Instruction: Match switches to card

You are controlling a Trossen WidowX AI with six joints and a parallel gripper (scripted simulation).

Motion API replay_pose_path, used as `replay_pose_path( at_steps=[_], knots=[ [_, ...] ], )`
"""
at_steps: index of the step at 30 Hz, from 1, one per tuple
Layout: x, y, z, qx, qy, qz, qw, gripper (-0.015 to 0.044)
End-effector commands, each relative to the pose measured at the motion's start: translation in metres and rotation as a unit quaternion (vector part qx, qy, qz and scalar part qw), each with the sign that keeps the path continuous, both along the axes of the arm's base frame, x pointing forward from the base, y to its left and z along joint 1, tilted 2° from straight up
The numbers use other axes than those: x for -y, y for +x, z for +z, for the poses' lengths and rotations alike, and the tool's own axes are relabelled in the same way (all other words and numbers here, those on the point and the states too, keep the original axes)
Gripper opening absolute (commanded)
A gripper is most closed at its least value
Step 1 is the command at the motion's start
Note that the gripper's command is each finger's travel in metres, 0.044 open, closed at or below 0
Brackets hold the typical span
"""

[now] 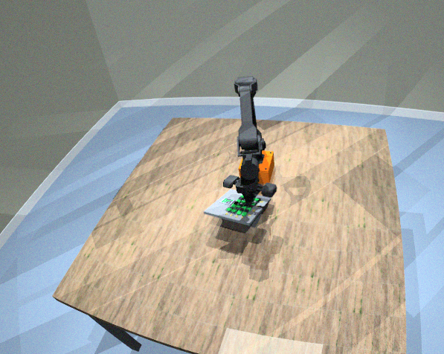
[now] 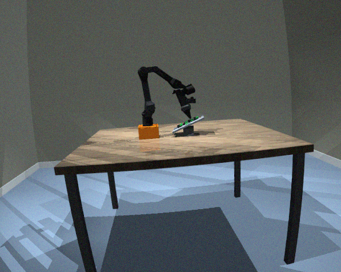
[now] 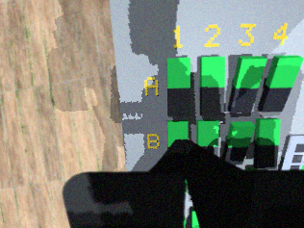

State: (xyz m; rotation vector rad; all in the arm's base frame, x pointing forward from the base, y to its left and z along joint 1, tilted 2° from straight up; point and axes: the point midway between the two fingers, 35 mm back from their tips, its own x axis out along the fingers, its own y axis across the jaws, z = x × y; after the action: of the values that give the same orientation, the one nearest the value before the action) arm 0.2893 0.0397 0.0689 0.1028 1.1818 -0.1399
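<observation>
The tilted grey panel [image 1: 213, 210] [image 2: 176, 129] [image 3: 144, 23] bears a grid of green and dark grey switches. In the wrist view, row A shows whole, with switch A1 [image 3: 178, 73] at the left; row B is partly covered. My gripper [image 1: 248, 201] [image 2: 189, 117] [image 3: 181, 145] is shut and empty, its tip low over the panel. In the wrist view the tip overlaps the dark half of switch B1 [image 3: 177, 130]; contact cannot be told. Rows beyond B are mostly hidden there. The small card [image 1: 227, 201] [image 3: 297, 152] lies beside the grid, cut off in the wrist view. Which halves are raised is hard to tell.
The panel sits on a dark stand [image 1: 235, 225] [image 2: 188, 130] on the wooden table [image 1: 309, 248] [image 2: 237, 137]. The orange arm base [image 1: 266, 167] [image 2: 148, 131] stands behind it, on the arm's side. A pale rectangle [image 1: 269, 343] shows at the table's front edge.
</observation>
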Motion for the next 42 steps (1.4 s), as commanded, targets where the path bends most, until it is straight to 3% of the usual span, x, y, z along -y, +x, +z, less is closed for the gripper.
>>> replay_pose_path(
  at_steps=[1, 9, 17, 22, 26, 42],
  knots=[
    [-0.004, -0.016, 0.044, 0.019, 0.001, 0.0, 1.0, 0.0],
    [-0.003, -0.022, 0.053, 0.021, 0.001, 0.001, 1.0, 0.0],
    [0.052, -0.047, 0.045, 0.02, -0.003, 0.001, 1.0, 0.0],
    [0.054, -0.046, 0.042, 0.021, -0.003, 0.0, 1.0, 0.0],
    [0.055, -0.034, 0.013, 0.033, -0.005, 0.0, 0.999, 0.0],
    [0.056, -0.029, 0.0, 0.033, -0.005, 0.0, 0.999, 0.0]
  ],
)
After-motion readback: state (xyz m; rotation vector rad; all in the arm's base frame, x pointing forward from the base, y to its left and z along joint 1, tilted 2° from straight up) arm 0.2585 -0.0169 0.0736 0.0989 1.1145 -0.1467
